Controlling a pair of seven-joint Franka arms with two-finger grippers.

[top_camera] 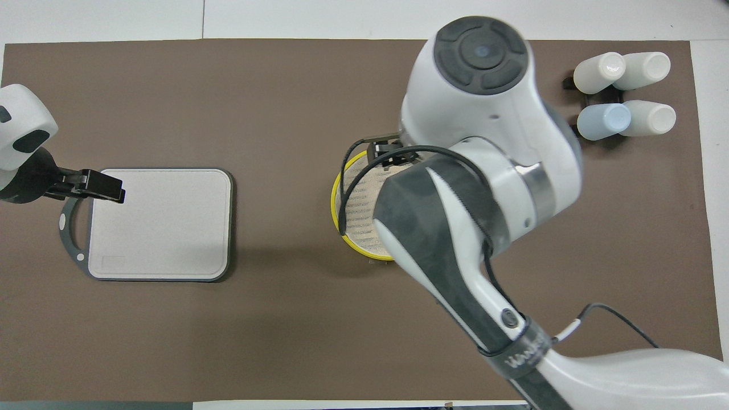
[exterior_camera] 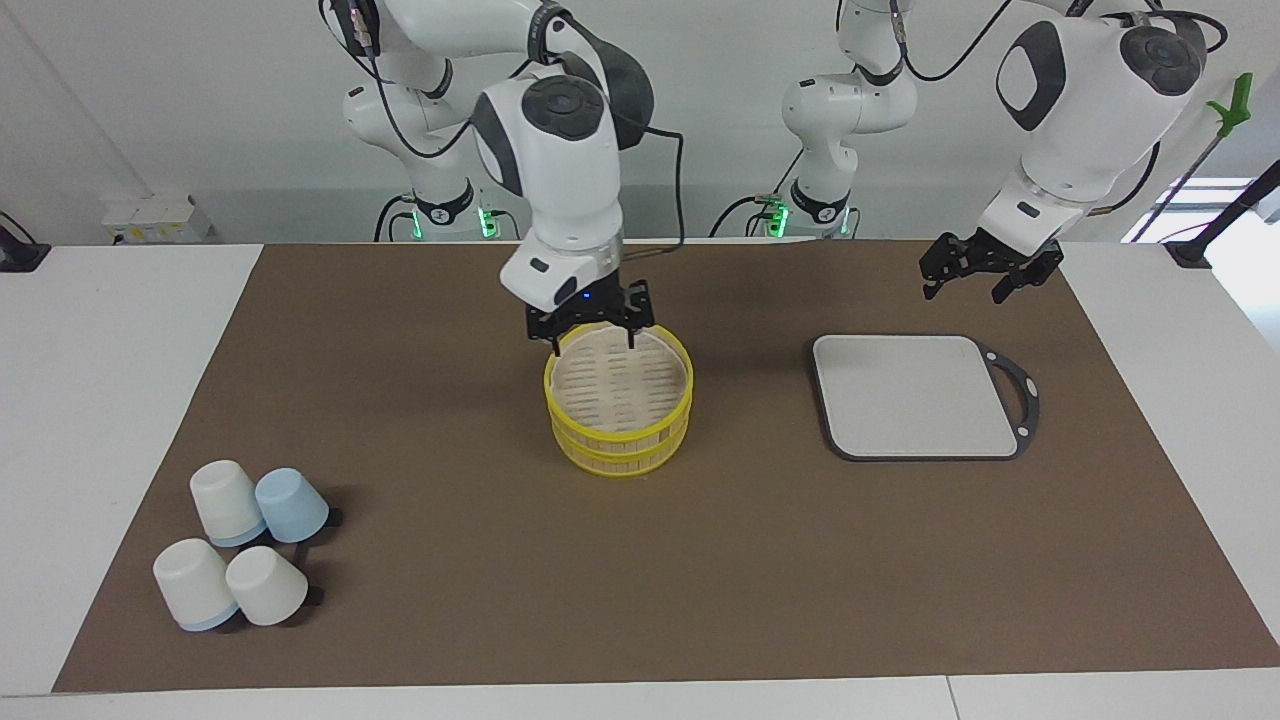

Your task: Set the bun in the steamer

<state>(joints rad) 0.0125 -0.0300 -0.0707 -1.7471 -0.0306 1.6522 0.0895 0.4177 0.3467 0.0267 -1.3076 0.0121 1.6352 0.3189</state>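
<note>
My right jaws (exterior_camera: 592, 340) hang wide open, holding nothing, over the steamer's (exterior_camera: 619, 432) rim farthest from the robots; the steamer sits mid desk (exterior_camera: 700, 560); I cannot see the bun; my left jaws (exterior_camera: 985, 275) wait open above the grey board (exterior_camera: 915, 395).

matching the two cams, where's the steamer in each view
Facing view: the steamer sits at the picture's middle, with the right gripper at its rim farther from the robots.
Overhead view: the steamer is at the middle, mostly hidden under the right arm.
Shared landmark: the grey board, beside it toward the left arm's end.
</note>
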